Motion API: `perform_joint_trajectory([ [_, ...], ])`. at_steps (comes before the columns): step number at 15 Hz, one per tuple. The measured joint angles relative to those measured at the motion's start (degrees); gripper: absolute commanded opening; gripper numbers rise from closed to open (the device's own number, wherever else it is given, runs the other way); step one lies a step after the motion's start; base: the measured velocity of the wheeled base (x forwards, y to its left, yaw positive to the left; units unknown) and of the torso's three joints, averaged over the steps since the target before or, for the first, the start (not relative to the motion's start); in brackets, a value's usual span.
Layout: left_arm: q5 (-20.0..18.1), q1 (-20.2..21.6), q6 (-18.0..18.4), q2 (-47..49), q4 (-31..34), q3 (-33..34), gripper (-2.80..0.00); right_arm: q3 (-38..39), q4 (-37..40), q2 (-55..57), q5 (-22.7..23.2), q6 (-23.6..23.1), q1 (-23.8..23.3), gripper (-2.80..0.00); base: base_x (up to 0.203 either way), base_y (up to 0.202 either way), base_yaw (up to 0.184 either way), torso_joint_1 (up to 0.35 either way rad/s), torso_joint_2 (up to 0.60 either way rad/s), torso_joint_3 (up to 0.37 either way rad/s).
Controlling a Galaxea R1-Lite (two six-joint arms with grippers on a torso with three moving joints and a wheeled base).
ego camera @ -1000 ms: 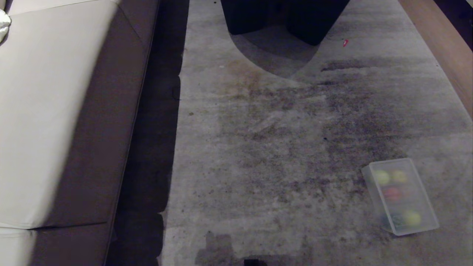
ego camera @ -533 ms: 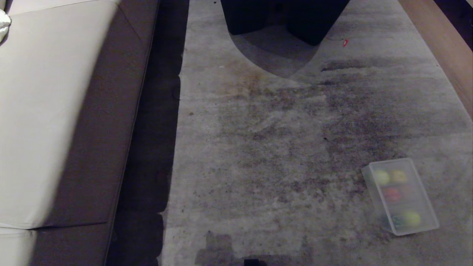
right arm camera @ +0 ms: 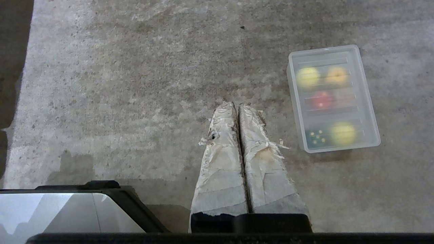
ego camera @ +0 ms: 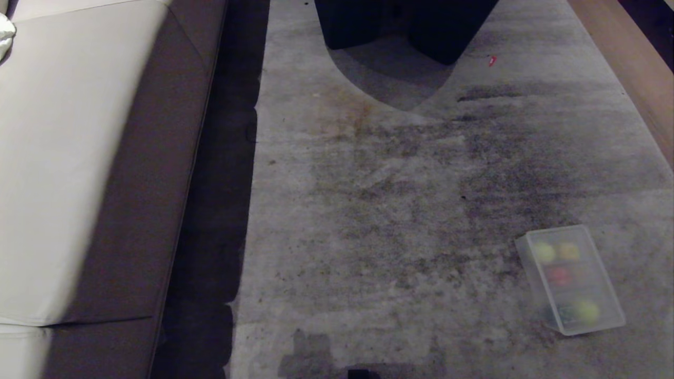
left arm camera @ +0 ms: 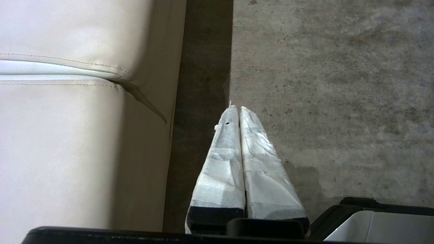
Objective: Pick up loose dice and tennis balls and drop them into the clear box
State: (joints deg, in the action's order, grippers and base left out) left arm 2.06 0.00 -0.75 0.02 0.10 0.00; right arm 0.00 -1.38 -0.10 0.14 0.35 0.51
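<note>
The clear box (ego camera: 534, 279) lies on the grey carpet at the near right, and its ribbed top blurs what is inside. In the right wrist view the clear box (right arm camera: 294, 105) holds two tennis balls (right arm camera: 308, 77) (right arm camera: 342, 133), a yellow die (right arm camera: 336, 75), a red die (right arm camera: 321, 100) and a dark green die (right arm camera: 315, 137). No loose dice or balls show on the carpet. My right gripper (right arm camera: 237, 104) hangs shut and empty over the carpet, a short way left of the box. My left gripper (left arm camera: 238, 107) is shut and empty beside the sofa. Neither gripper shows in the head view.
A cream sofa (ego camera: 63, 158) runs along the left, with a dark gap between it and the carpet. Dark furniture (ego camera: 400, 26) stands at the far end and a wooden edge (ego camera: 632, 63) at the far right. A small red scrap (ego camera: 492, 60) lies on the carpet.
</note>
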Motion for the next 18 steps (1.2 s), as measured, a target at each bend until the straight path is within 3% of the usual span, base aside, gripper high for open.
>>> perform_joint_trajectory([
  [13,0.02,0.0,-0.15,0.0,0.0,0.0,-2.8,0.0,0.0,0.0,-0.01,0.0,0.0,-2.8,0.0,0.0,0.0,0.0,0.0,0.003],
  [18,0.02,0.0,-0.55,0.0,0.0,0.0,-2.8,0.0,0.0,0.0,0.01,0.0,0.0,-2.8,0.0,0.0,0.0,0.002,0.0,0.177],
])
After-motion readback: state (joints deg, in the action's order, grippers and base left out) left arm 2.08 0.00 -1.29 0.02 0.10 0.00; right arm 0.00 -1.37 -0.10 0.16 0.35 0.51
